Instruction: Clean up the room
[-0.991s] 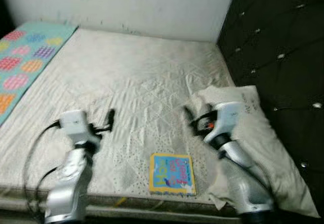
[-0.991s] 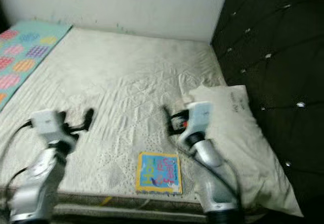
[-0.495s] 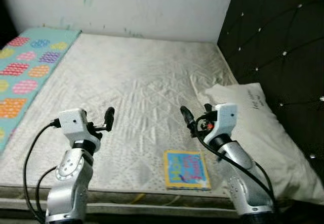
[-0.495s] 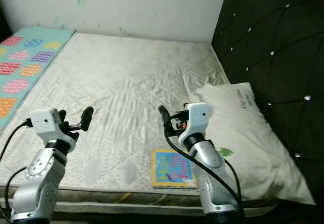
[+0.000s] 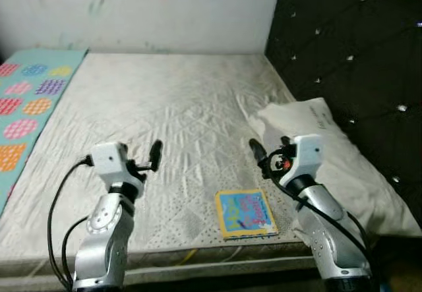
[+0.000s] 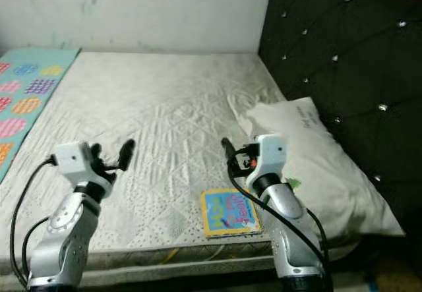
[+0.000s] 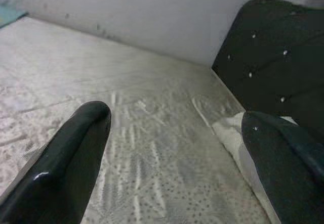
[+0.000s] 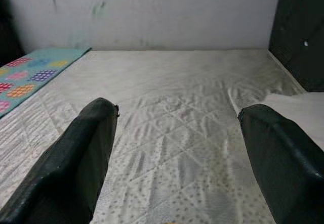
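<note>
A colourful children's book [image 5: 245, 213] lies flat on the cream mattress [image 5: 178, 107], close to its front edge. My right gripper [image 5: 269, 150] hovers open just beyond the book, beside the white pillow [image 5: 330, 153]. My left gripper [image 5: 150, 157] is raised over the front left part of the mattress, open and holding nothing. In the right wrist view the two black fingers [image 8: 76, 158] stand wide apart over bare mattress. The left wrist view shows its fingers [image 7: 66, 158] spread the same way.
A teal blanket with coloured dots [image 5: 26, 101] covers the bed's left side. A black tufted headboard [image 5: 343, 41] stands along the right, behind the pillow. A marked white wall [image 5: 145, 8] closes the far side. Open mattress lies between and beyond the grippers.
The whole picture has shifted and sharpened, so the camera has moved. Both arms keep the same raised pose with open fingers. The book and pillow lie as before.
</note>
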You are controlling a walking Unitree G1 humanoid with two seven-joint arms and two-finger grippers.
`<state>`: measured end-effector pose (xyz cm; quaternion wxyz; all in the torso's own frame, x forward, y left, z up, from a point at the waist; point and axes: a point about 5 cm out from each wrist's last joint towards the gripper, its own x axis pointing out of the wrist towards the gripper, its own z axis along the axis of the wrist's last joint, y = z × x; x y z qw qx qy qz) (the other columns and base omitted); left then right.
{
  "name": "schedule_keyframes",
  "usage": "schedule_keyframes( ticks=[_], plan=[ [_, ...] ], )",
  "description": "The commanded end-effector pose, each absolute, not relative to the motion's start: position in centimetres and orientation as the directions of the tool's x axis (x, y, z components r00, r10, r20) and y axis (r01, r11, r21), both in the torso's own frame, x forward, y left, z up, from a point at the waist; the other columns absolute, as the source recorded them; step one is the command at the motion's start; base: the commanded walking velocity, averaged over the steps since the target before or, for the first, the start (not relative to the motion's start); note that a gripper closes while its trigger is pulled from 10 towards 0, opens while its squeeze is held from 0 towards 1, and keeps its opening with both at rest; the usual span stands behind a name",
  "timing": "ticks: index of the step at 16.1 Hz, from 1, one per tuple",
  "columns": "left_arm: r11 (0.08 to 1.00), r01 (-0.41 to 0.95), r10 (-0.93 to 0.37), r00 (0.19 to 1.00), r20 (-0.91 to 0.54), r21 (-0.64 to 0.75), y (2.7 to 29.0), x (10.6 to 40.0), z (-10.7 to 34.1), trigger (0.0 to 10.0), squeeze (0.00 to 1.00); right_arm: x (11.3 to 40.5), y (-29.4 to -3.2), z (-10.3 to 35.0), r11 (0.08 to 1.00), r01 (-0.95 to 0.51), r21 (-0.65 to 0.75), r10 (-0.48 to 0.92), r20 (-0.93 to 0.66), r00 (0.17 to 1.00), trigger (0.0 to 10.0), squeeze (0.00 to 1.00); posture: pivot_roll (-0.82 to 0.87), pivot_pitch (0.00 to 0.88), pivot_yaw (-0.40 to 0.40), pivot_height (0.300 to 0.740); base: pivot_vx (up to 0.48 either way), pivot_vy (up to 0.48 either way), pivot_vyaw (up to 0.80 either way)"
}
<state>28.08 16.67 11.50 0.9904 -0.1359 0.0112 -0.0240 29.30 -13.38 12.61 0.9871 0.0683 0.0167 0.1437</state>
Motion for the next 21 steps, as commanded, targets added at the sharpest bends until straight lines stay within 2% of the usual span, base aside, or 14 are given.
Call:
schedule_keyframes(
  ticks=[1, 21],
  plan=[
    [0.964, 0.030, -0.035, 0.999, -0.014, -0.264, 17.24, 28.07, 11.68, 10.0, 0.00, 29.42, -12.88, 13.25, 0.945, -0.298, 0.137, 0.299, 0.009, 0.954, 10.0, 0.00, -0.10, 0.000, -0.025, 0.740, 0.000, 0.360, 0.00],
    [0.966, 0.033, -0.038, 0.999, -0.015, -0.256, 17.23, 28.22, 11.59, 10.0, 0.00, 29.56, -12.77, 13.22, 0.943, -0.307, 0.125, 0.308, 0.011, 0.951, 10.0, 0.00, -0.10, 0.000, -0.027, 0.740, 0.000, 0.404, 0.00]
  ],
)
